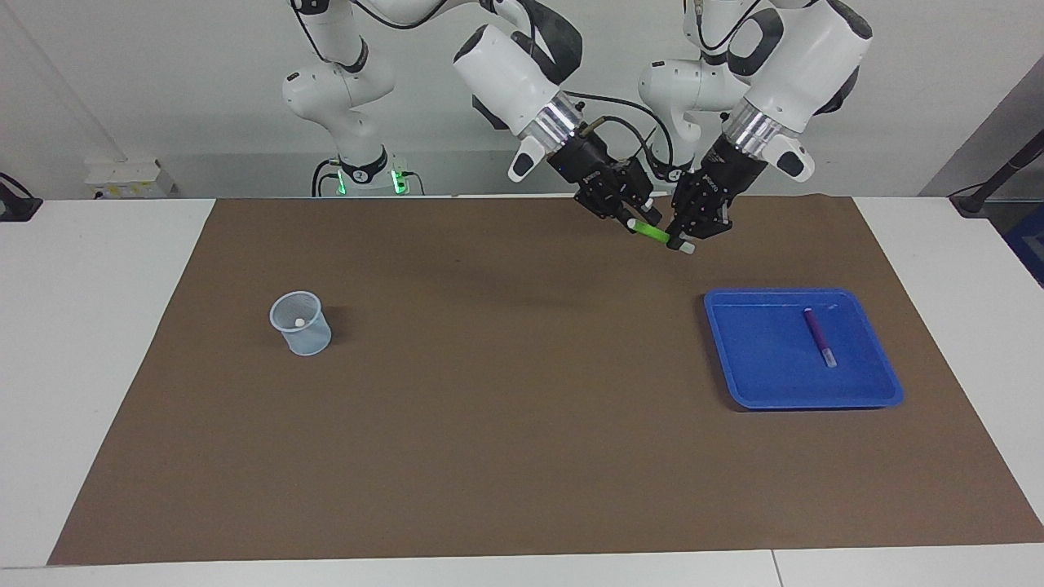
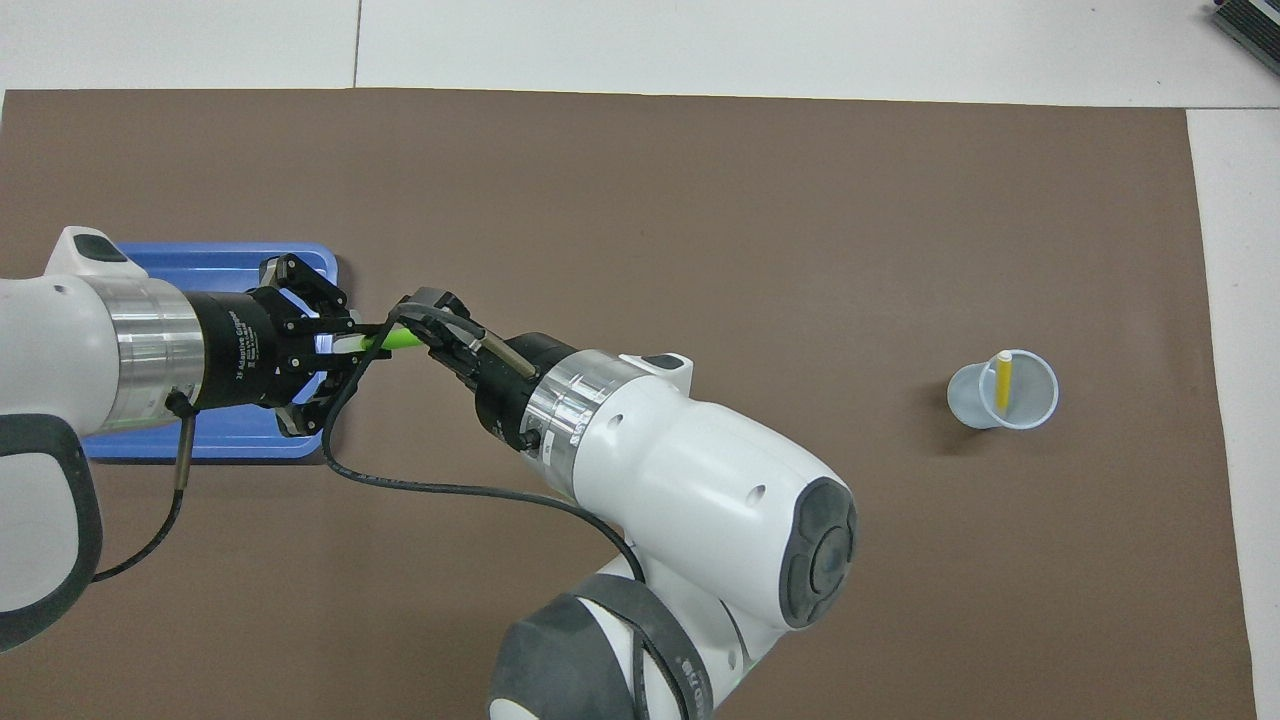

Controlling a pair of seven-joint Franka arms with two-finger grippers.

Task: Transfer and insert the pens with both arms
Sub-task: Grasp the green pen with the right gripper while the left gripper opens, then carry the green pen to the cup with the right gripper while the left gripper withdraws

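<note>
Both claws at green pen (image 1: 655, 234), purple pen (image 1: 818, 335) in tray (image 1: 738, 359), hidden overhead

Even, bright overhead light, soft shadows, sharp focus, no glare.

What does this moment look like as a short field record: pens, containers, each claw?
stage: handover of the green pen in the air, over the brown mat
left claw: at the pen's pale cap end
right claw: at the pen's other end
grip: both claws at the pen; the left one bears it
yellow pen: standing in the clear cup, toward the right arm's end
purple pen: lying in the blue tray, toward the left arm's end
</note>
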